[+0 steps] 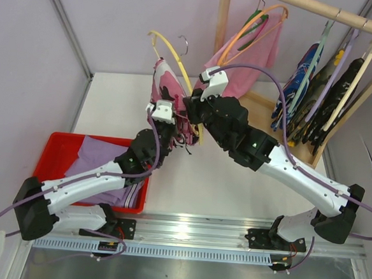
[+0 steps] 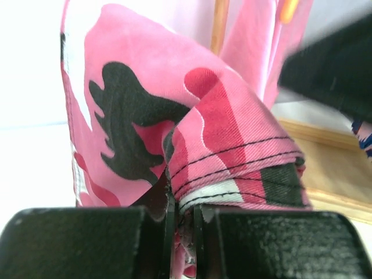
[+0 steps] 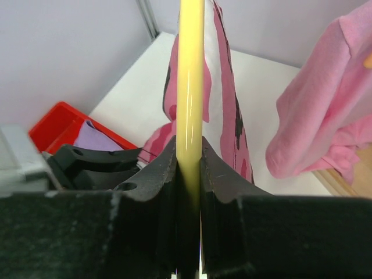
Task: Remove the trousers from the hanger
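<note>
- My right gripper (image 3: 189, 174) is clenched on the yellow hanger (image 3: 190, 70), which is held above the white table (image 1: 221, 186).
- My left gripper (image 2: 183, 215) grasps a stitched fold of the pink camouflage trousers (image 2: 221, 133).
- The trousers drape from the hanger, just beside both grippers.

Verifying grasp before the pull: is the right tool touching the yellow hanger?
Touching. The right wrist view shows the right tool clamped on the hanger, both fingers pressed against its yellow bar with no gap.
</note>
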Robot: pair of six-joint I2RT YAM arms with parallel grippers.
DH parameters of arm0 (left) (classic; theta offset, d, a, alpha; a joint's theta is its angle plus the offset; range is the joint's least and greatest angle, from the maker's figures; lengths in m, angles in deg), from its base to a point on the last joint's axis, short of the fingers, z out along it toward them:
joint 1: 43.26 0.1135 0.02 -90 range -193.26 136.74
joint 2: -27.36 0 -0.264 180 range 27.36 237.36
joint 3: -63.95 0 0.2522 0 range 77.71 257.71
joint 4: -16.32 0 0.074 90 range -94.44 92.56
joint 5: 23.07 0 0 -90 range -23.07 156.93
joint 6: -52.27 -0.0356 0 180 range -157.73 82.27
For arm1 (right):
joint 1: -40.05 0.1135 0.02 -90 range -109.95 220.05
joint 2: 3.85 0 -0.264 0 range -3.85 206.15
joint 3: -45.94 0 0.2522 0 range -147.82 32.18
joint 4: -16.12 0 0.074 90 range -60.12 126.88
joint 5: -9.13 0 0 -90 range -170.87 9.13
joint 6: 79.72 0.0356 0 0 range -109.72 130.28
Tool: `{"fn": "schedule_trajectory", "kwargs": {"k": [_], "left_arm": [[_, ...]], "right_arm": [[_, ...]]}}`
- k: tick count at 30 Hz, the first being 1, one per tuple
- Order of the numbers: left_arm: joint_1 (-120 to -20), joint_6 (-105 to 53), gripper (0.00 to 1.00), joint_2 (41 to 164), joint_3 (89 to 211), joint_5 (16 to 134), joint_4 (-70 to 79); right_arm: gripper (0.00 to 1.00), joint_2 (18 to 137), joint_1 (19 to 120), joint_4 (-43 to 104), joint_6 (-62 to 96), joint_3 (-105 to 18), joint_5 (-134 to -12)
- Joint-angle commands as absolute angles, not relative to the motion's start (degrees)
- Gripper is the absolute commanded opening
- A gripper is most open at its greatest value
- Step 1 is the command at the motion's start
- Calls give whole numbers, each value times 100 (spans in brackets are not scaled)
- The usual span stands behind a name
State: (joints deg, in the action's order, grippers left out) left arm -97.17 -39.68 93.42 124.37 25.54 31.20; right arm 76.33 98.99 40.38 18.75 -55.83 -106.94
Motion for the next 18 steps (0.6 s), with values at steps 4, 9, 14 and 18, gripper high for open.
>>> {"fn": "schedule_trajectory", "kwargs": {"k": [4, 9, 14, 18], "left_arm": [[-9451, -3817, 0, 8292, 13124, 2931, 2840], [-9161, -3360, 0, 7799, 12861, 3115, 2533], [-8923, -2929, 0, 7368, 12693, 3327, 2155], [-8739, -2929, 0, 7210, 12755, 3449, 1917]], "right_arm": [[0, 7464, 9885, 2751, 2267, -5291, -10750], [0, 7613, 9902, 2575, 2575, -5106, -10636], [0, 7780, 9920, 2496, 2645, -4939, -10689], [0, 7920, 9929, 2557, 2768, -4833, -10610]]}}
